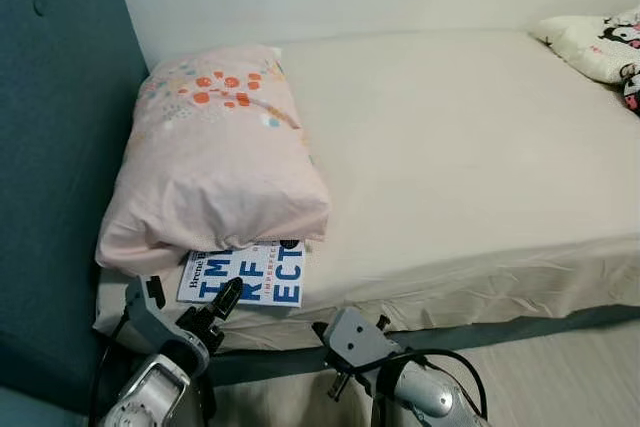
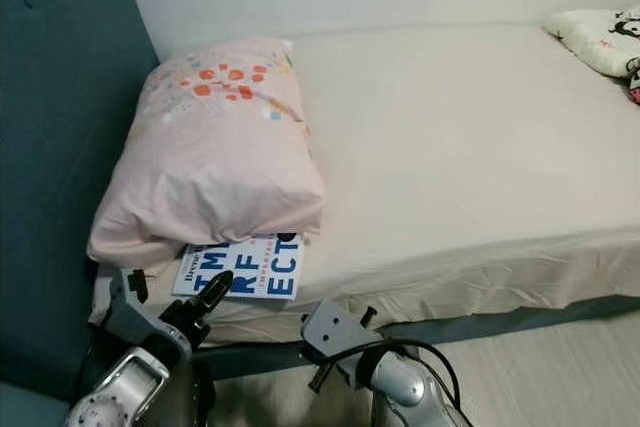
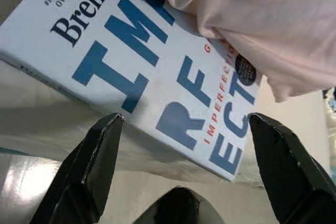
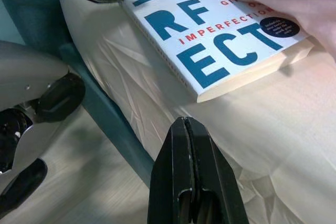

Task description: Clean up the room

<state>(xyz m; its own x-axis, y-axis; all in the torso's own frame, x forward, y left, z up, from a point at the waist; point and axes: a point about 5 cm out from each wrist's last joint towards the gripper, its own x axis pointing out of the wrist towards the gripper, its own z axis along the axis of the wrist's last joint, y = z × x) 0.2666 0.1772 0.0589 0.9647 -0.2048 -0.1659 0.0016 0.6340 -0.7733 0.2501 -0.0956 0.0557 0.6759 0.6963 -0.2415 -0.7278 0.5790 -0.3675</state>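
Left gripper (image 3: 181, 129) spread wide just short of the book (image 3: 157, 72) half-pinned under the pillow (image 1: 215, 162); right gripper (image 4: 191, 169) clenched empty; book looks stiff, light, best pinched by exposed edge

We hold our left gripper (image 3: 181, 129) forward and raised, its two black fingers (image 3: 92, 169) spread wide apart. Our right gripper (image 4: 191, 182) sits about as high, with fingers pressed together. Both silver arms (image 1: 420, 387) are bent forward.
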